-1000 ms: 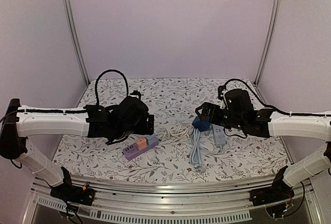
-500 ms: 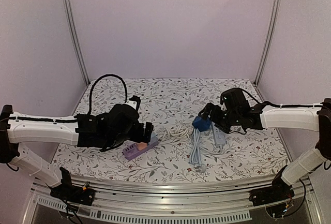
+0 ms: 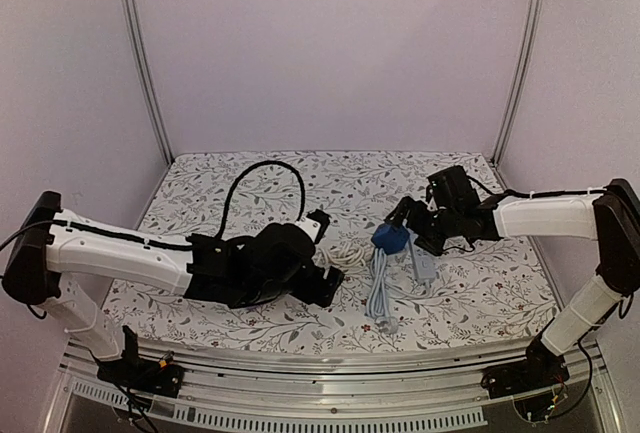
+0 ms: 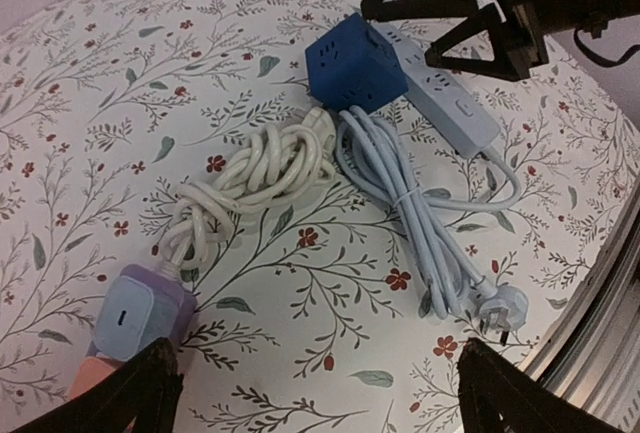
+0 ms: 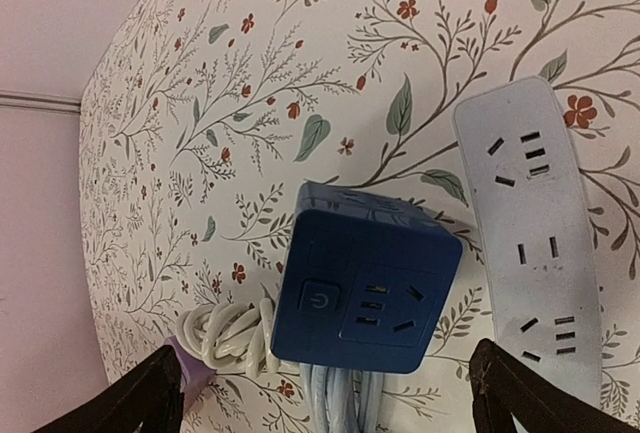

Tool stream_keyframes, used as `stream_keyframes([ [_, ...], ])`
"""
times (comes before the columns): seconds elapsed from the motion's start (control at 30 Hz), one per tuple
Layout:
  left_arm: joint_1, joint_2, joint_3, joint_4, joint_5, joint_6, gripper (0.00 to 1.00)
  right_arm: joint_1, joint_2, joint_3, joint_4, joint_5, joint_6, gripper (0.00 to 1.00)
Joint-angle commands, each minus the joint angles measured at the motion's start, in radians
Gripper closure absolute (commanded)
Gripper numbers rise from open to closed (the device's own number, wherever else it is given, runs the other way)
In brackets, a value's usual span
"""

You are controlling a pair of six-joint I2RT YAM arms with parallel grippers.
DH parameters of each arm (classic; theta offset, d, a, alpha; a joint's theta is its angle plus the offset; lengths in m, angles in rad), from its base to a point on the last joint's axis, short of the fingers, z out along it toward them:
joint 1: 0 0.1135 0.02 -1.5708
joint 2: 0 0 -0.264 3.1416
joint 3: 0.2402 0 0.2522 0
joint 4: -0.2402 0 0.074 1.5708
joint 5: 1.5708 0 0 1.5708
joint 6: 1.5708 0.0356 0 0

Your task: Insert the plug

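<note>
Lowering the spread left claw [image 4: 320,393] squarely onto the white plug [image 4: 500,308], which lies on the tabletop [image 4: 90,73] at the bundled cable's [image 4: 405,208] free end, should pinch its body, not its cable; the right claw [image 5: 325,393], likewise spread, hovers over the blue socket cube [image 5: 365,293].

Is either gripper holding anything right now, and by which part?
Nothing held. The left gripper and right gripper are both open, fingers empty.

The top view looks down from high behind the near edge across the whole counter [image 3: 480,303]. The left wrist view faces down and right, close over the coiled white cord [image 4: 250,173]; the right wrist view hangs closer above the blue cube socket [image 5: 365,293]. All three share that socket.
</note>
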Motion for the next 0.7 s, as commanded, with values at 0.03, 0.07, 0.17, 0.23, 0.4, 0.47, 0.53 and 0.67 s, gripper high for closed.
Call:
stream_keyframes([
  [0.03,-0.049,0.115,0.074,0.063,0.04,-0.021,0.05,-0.006,0.035,0.035,0.021,-0.024,-0.004,0.01],
  [0.07,-0.055,0.136,0.085,0.066,0.034,-0.029,0.06,-0.01,0.042,0.042,0.024,-0.029,-0.006,0.01],
  [0.17,-0.061,0.186,0.107,0.067,0.027,-0.055,0.07,-0.02,0.081,0.067,0.028,-0.044,-0.015,0.01],
  [0.23,-0.063,0.212,0.108,0.073,0.03,-0.066,0.08,-0.026,0.106,0.072,0.033,-0.048,-0.019,0.01],
  [0.4,-0.069,0.228,0.098,0.092,0.036,-0.079,0.09,-0.042,0.139,0.072,0.033,-0.055,-0.017,0.01],
  [0.47,-0.072,0.237,0.1,0.096,0.04,-0.079,0.1,-0.045,0.141,0.07,0.034,-0.055,-0.018,0.01],
  [0.53,-0.074,0.247,0.105,0.101,0.041,-0.081,0.1,-0.044,0.141,0.067,0.037,-0.057,-0.017,0.01],
  [0.67,-0.08,0.268,0.106,0.116,0.041,-0.08,0.11,-0.044,0.146,0.054,0.071,-0.07,-0.014,0.01],
])
